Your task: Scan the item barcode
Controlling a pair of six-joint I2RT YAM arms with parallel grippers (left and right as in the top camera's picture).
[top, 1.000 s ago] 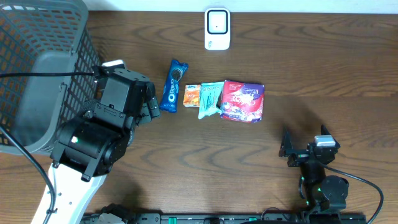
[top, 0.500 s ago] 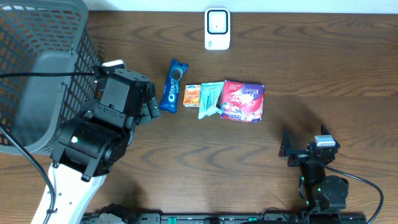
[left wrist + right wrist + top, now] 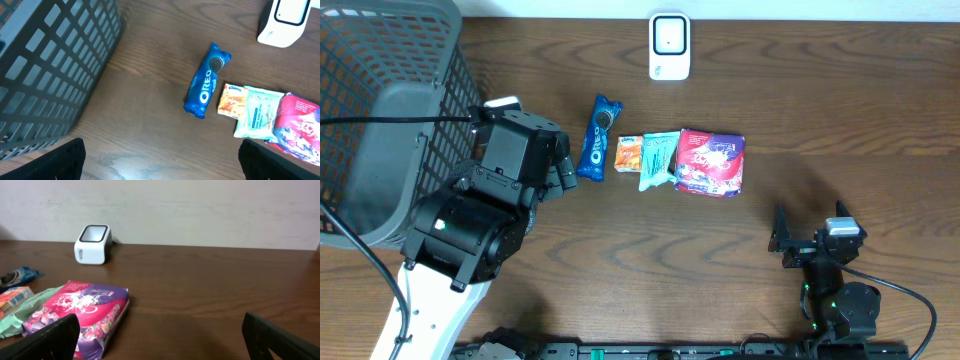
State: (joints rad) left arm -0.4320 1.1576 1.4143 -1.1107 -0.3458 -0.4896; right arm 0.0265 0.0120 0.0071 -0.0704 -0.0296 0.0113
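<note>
Overhead: the Oreo pack (image 3: 599, 137) lies down-left of the scanner (image 3: 669, 45), untouched, with the left gripper (image 3: 560, 165) just left of it. Left wrist: jaws wide, empty. Right wrist: right gripper (image 3: 160, 325) gaping, empty, far from the scanner. Both arms are still, waiting; next, straddle the pack.

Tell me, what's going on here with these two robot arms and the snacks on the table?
Nothing is held yet. Four packets lie in a row: an Oreo pack, an orange packet, a green packet and a purple candy bag. The left gripper hovers open beside the Oreo pack, near a grey basket. The right gripper, also open, sits apart at the front. The white scanner stands at the far edge.
</note>
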